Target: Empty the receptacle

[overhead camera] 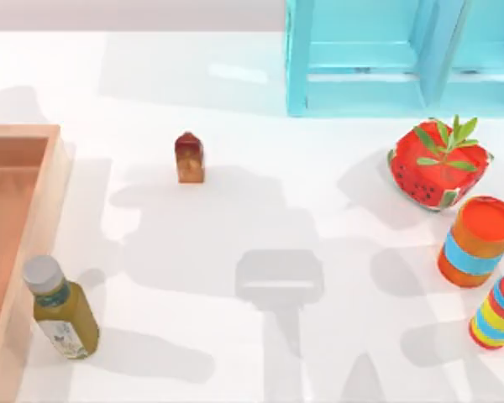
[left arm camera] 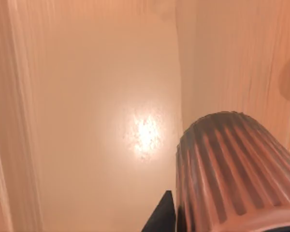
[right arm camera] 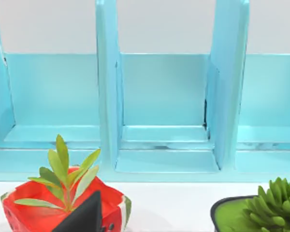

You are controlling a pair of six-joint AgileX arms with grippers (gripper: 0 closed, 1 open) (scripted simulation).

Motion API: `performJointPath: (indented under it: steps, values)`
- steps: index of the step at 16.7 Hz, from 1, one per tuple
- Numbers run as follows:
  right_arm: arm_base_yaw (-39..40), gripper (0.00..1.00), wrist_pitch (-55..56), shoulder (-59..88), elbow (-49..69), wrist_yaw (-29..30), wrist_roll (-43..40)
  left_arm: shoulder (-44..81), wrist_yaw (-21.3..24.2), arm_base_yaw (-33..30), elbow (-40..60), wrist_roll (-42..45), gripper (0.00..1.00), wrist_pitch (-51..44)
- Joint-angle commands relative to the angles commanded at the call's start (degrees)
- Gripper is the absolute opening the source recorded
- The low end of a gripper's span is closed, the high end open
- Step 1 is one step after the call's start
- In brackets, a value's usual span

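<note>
Tan-orange wood marks the receptacle [overhead camera: 17, 243] at the top view's left edge. Inside it, by a wall, a brown ribbed cup [left arm camera: 232, 174] sits right beside the left tool [left arm camera: 160, 217], whose grip I cannot tell.

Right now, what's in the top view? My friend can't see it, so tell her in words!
A white table seen from above: a tan wooden box at the left edge, an olive-green bottle beside it, and a small brown block mid-table. A turquoise crate stands at the back; a watermelon planter and two striped cans sit right.
</note>
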Motion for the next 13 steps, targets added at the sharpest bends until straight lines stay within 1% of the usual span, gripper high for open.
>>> performJointPath:
  steps: [2,5,7,13]
  values:
    - [0.0,1.0,0.0,0.0,0.0,0.0,0.0,0.31,0.04,-0.78,-0.26,-0.78,0.0,0.11]
    - [0.0,1.0,0.0,0.0,0.0,0.0,0.0,1.77,0.34,-6.39,-2.01,-6.19,0.0,1.26]
    - [0.0,1.0,0.0,0.0,0.0,0.0,0.0,2.65,0.61,-13.1,-4.11,-12.72,0.0,3.06]
    - [0.0,1.0,0.0,0.0,0.0,0.0,0.0,4.32,0.43,-39.06,-12.37,-38.87,0.0,12.24]
